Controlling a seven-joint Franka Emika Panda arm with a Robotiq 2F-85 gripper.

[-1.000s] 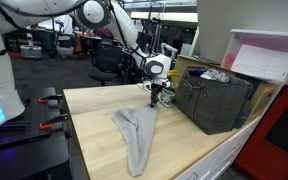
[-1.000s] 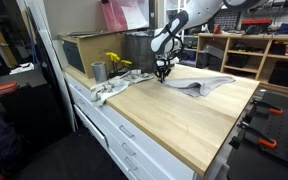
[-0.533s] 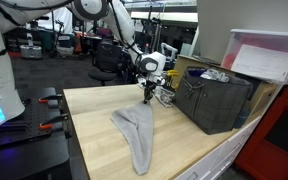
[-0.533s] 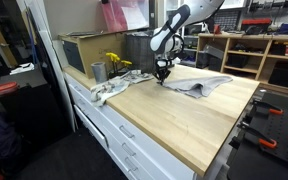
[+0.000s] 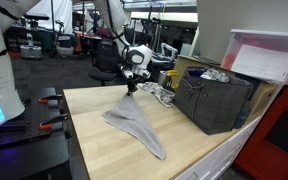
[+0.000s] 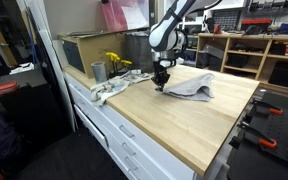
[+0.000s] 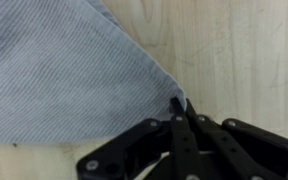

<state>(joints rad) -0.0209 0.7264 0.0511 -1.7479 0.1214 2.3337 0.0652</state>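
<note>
A grey cloth [image 5: 136,125] lies on the wooden table [image 5: 94,150], one corner lifted. My gripper [image 5: 131,88] is shut on that corner and holds it a little above the tabletop. In the other exterior view the cloth [image 6: 189,86] trails away from the gripper [image 6: 161,84]. The wrist view shows the ribbed grey-blue cloth [image 7: 64,70] filling the upper left, its tip pinched between the shut black fingers [image 7: 199,135] of the gripper [image 7: 181,110]. The rest of the cloth drapes down onto the wood.
A dark bin [image 5: 216,98] with items stands at the table's far side, a clear-lidded box [image 5: 269,55] with pink contents behind it. A metal cup [image 6: 98,71], yellow object [image 6: 115,62] and a rag [image 6: 112,88] sit near the table's edge. Red clamps [image 5: 54,98] lie beside the table.
The gripper has closed on the cloth's corner, lifted and moved sideways along the table, dragging the cloth, still in a long, spread-out shape.
</note>
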